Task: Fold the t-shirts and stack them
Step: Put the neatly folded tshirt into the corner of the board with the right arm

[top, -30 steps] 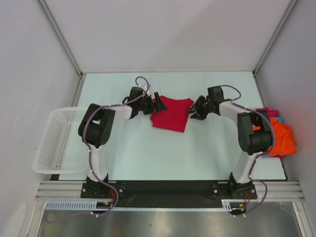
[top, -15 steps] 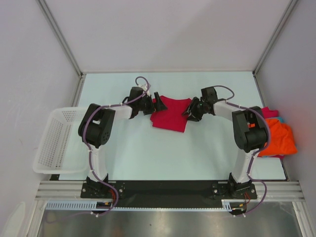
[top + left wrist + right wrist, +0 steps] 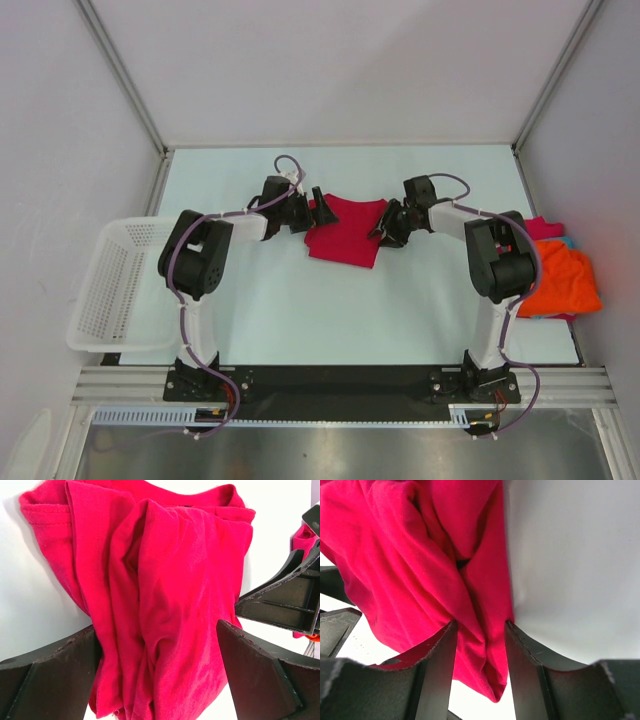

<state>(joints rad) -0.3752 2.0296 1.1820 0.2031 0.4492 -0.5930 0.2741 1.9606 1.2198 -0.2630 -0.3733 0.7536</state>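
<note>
The crimson red t-shirt (image 3: 345, 230) lies bunched and partly folded at the middle of the table, and it fills the left wrist view (image 3: 165, 580) and the right wrist view (image 3: 405, 555). My left gripper (image 3: 315, 212) is at its left edge, open wide, with cloth lying loose between the fingers (image 3: 50, 675). My right gripper (image 3: 384, 226) is at the shirt's right edge, open, and a fold of the red cloth hangs between its fingers (image 3: 437, 670). More t-shirts are heaped at the right table edge: orange (image 3: 568, 282) on top, magenta-pink (image 3: 546, 226) and a strip of teal (image 3: 568, 243) beneath.
A white lattice basket (image 3: 110, 285) hangs over the table's left edge. Metal frame posts and white walls close in the back and sides. The right gripper's dark fingers (image 3: 292, 600) show at the right of the left wrist view.
My right gripper has moved left onto the red shirt's right edge, its jaws widening slightly. The left arm and the shirt have stayed put.
</note>
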